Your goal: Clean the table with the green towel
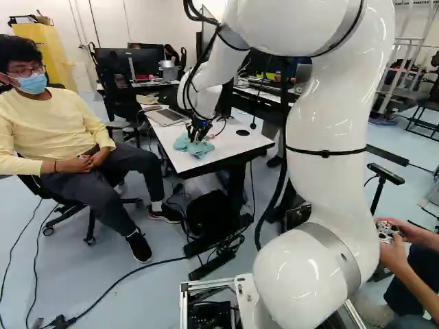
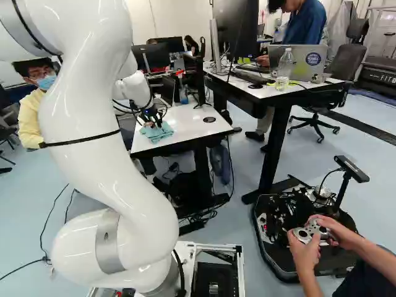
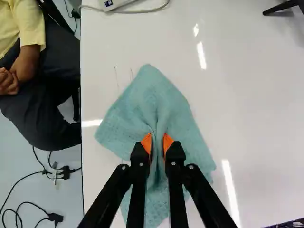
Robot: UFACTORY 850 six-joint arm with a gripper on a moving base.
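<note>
The gripper (image 3: 158,141) has the towel (image 3: 142,104) clamped in a fold, on the table (image 1: 239,146), left of centre in the left base view. Gripping is done; thin marks (image 3: 116,76) show beyond the towel, so I think wiping is left.

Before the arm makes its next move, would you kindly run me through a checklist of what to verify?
1. Jaws closed on the green cloth towel: ok, a fold is pinched between them.
2. Towel resting on the glossy white tabletop: ok.
3. Thin dark marks wiped away: not ok, they show beside the towel.
4. Seated person's hands off the tabletop: ok, in the lap.
5. Wiping pressure sufficient: cannot tell.
</note>
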